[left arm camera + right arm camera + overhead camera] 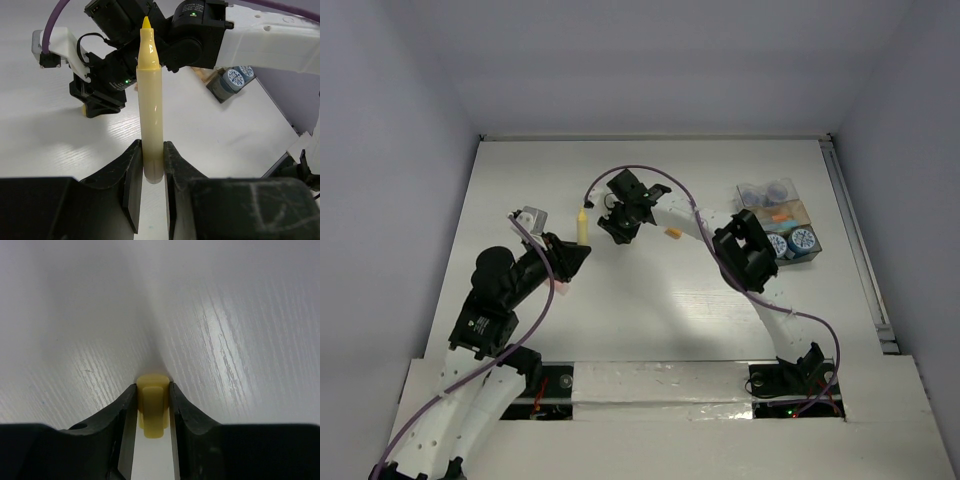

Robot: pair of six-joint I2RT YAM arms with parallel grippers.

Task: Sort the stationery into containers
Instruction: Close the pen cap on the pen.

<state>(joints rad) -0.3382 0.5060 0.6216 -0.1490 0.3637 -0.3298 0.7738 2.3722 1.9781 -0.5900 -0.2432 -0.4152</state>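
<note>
pen (150, 110): between left gripper (152, 160) fingers, left of table (650, 320) centre
right gripper (152, 402): just right of pen, clamped on small cap (151, 410)
loose piece (672, 233): on table, right of right gripper
containers (802, 210): far right; tape rolls (792, 242) in near compartments

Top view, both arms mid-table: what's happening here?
The left gripper is shut on a yellow felt-tip pen, held by its rear end, tip bare. The right gripper pinches a small yellow plastic piece, seemingly its cap. The tan compartment boxes at the right hold blue-and-white tape rolls.
</note>
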